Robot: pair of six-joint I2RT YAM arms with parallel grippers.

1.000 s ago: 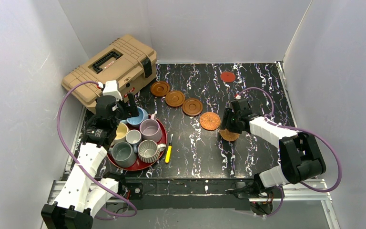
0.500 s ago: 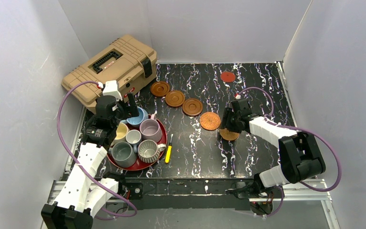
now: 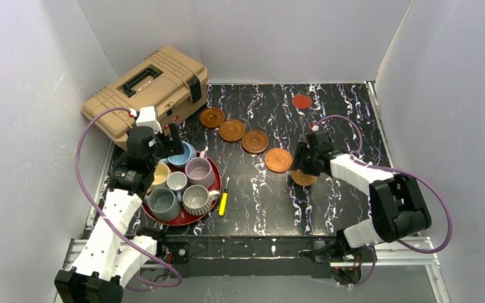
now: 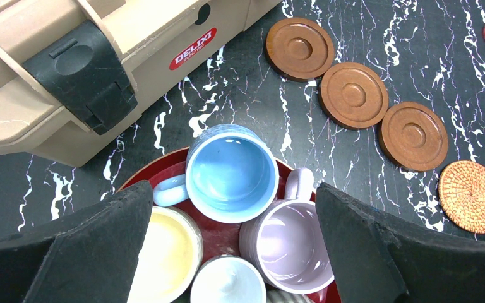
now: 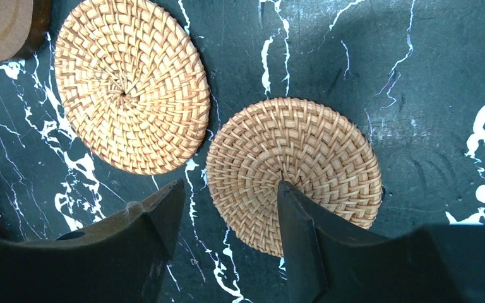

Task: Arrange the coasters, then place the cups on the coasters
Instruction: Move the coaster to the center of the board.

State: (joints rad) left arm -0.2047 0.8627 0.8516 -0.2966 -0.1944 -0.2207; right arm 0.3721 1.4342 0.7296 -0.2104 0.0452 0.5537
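Lying flat, woven coaster (image 5: 316, 151), edge between right tool (image 5: 227, 192) tips

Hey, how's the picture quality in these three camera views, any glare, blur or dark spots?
Top view: evenly lit and sharp, no glare on the table. Left wrist view: light blue mug crisp with a soft sheen, left fingers dark and featureless. Right wrist view: woven coasters sharp down to the weave, right fingers underexposed.
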